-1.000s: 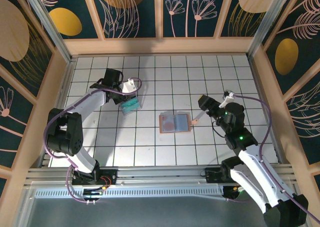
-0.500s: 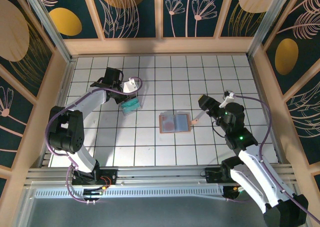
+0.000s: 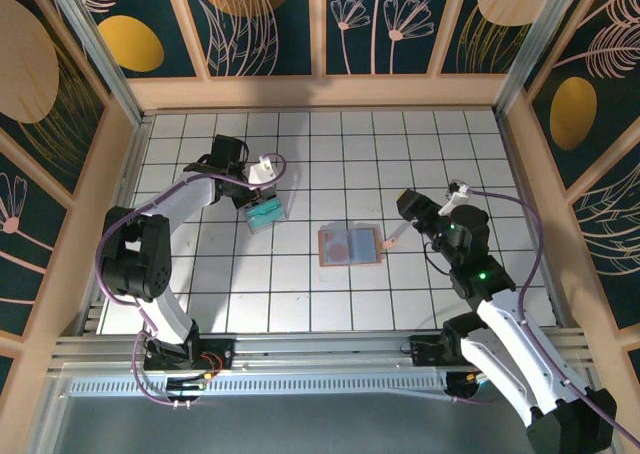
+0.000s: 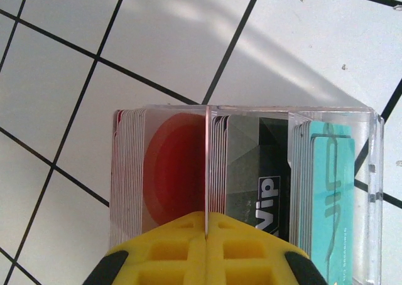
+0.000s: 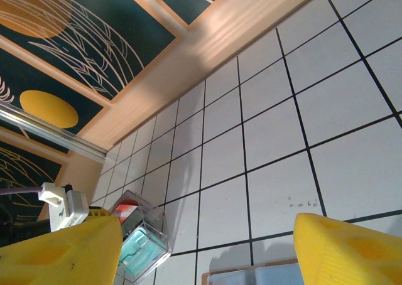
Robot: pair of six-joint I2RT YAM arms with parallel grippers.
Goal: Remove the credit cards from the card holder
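The card holder [image 3: 350, 245] lies open and flat mid-table, blue-grey with an orange-tan border; a reddish patch shows on its left face. Its far edge peeks in at the bottom of the right wrist view [image 5: 270, 276]. A pale tan-pink strip [image 3: 393, 239] sits at the holder's right edge, card or finger I cannot tell. My right gripper [image 3: 402, 224] [image 5: 207, 235] hovers just right of the holder, jaws wide open and empty. My left gripper [image 3: 255, 187] [image 4: 207, 219] is far from the holder, shut on the thin divider of a clear box [image 4: 245, 166].
The clear box [image 3: 263, 212] [image 5: 141, 241] stands left of the holder, packed with red, grey-black and teal cards. Wooden walls [image 3: 320, 91] ring the white tiled table [image 3: 300, 294]. Open tiles lie between box and holder.
The left arm's elbow has shifted slightly inward while its gripper stays on the clear box. The right arm and the holder have not moved.
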